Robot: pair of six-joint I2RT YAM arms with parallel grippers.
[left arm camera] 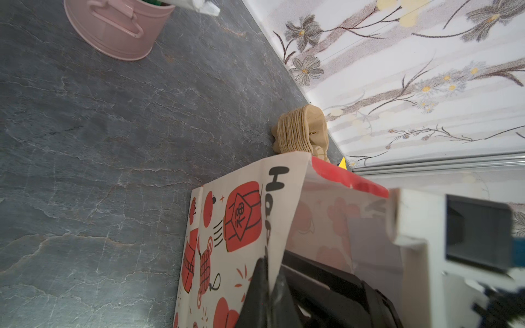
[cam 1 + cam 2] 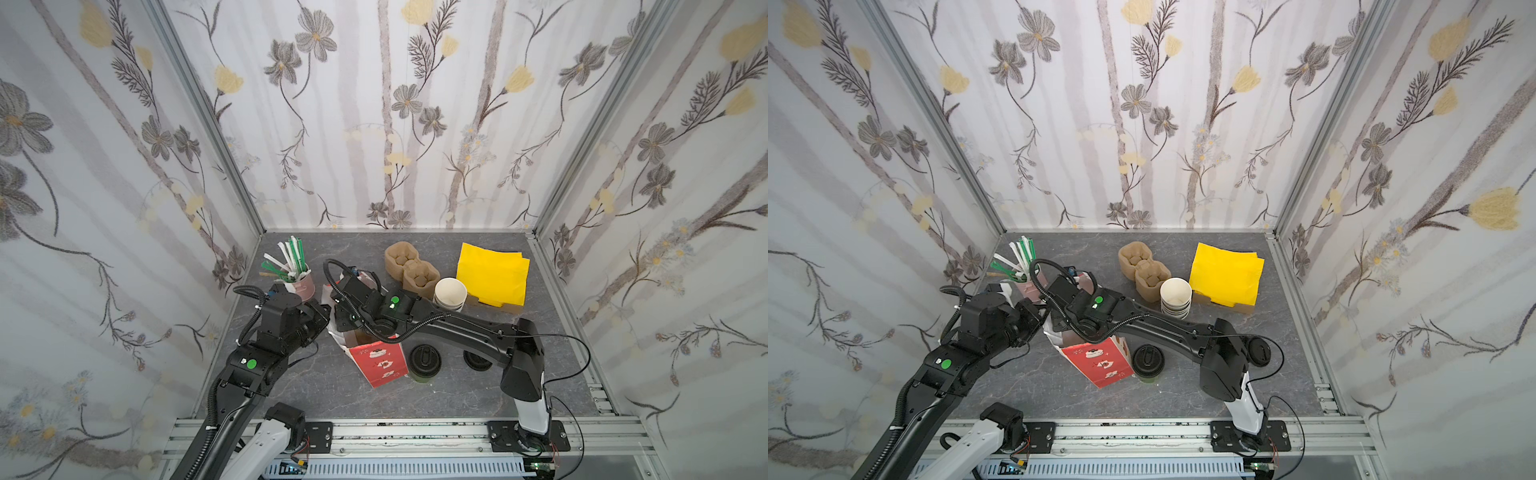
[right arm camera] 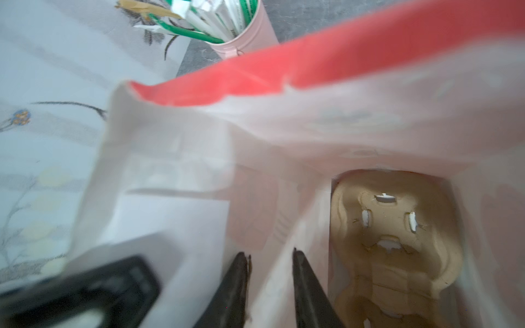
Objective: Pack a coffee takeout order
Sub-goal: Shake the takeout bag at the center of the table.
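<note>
A red-and-white printed paper bag (image 2: 376,361) (image 2: 1096,361) stands open mid-table. My left gripper (image 1: 268,267) is shut on the bag's rim (image 1: 284,198), at its left side in both top views. My right gripper (image 3: 271,255) reaches down inside the bag (image 3: 312,127), open, with nothing between its fingers. A brown pulp cup carrier (image 3: 392,233) lies at the bag's bottom. The green cup with a black lid (image 2: 424,363) (image 2: 1147,361) stands just right of the bag. Yellow napkins (image 2: 492,270) (image 2: 1227,272) lie at the back right. Green straws (image 2: 291,262) (image 2: 1021,257) stand in a pink bucket (image 1: 119,31).
A stack of pulp carriers (image 2: 409,268) (image 2: 1144,268) and a stack of lidless white-lined cups (image 2: 449,293) (image 2: 1176,295) sit behind the bag. Loose black lids (image 2: 478,359) (image 2: 1258,351) lie under the right arm. Walls close in the table on three sides.
</note>
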